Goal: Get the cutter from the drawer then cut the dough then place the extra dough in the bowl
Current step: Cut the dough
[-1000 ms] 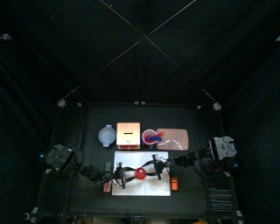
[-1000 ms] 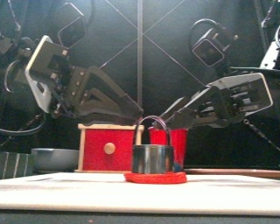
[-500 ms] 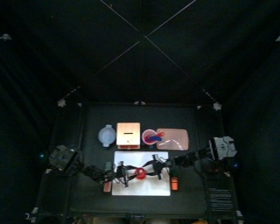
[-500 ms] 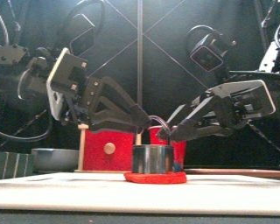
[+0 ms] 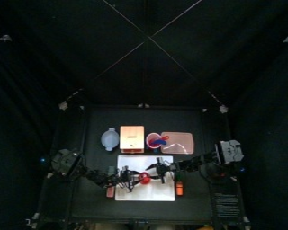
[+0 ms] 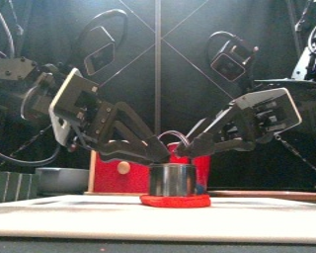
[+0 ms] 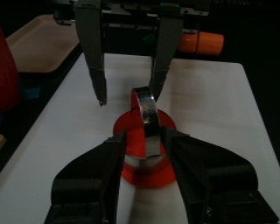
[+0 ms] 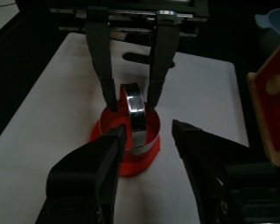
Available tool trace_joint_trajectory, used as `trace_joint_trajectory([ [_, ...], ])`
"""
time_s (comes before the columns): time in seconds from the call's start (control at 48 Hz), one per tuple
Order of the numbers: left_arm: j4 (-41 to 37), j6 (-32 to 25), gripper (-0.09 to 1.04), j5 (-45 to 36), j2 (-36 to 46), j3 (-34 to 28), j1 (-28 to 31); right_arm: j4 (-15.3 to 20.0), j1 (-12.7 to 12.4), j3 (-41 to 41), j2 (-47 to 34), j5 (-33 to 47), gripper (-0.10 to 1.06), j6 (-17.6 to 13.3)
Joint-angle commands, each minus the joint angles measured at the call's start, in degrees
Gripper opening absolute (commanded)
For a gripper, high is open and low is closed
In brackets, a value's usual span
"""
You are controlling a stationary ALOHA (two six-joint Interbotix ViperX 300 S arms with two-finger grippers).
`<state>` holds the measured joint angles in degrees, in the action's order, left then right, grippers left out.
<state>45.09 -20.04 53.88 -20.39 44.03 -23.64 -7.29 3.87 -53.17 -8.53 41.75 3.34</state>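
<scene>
the cutter (image 6: 174, 178) stands upright on the red dough (image 6: 174, 201) at the middle of the white cutting board (image 6: 55, 210), by the table's (image 5: 98, 119) front edge. the left gripper (image 7: 145, 144) and right gripper (image 8: 146, 138) meet at it from opposite sides, the jaws of each parted and clamped on nothing. a clean cut likely needs a straight downward press with the rim level, so the dough does not slide.

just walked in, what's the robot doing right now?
Cutting step. The metal cutter stands on the red dough on the white cutting board. The left gripper and right gripper flank it from opposite sides, both with jaws open and low around it; neither looks clamped on. No dough is lifted off yet. The bowl waits at the back left, beside the wooden box.
</scene>
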Motion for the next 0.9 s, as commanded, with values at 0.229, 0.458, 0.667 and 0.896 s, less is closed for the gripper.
trace_joint_trajectory([
  [0.229,0.3,-0.5,0.76,0.1,1.8,-0.9,0.2,-1.7,0.8,1.1,2.2,0.1,0.81,0.4],
  [0.458,0.9,-0.6,0.76,0.1,2.0,-0.5,0.2,-1.9,1.4,1.8,1.8,0.0,0.75,-0.1],
  [0.667,0.8,-0.6,0.74,0.1,2.3,-0.5,0.2,-1.7,1.8,1.5,1.1,-1.1,0.63,-0.3],
  [0.896,0.8,-0.6,0.67,-0.1,2.3,-0.4,0.2,-1.1,1.8,1.8,0.4,-2.5,0.61,-0.3],
])
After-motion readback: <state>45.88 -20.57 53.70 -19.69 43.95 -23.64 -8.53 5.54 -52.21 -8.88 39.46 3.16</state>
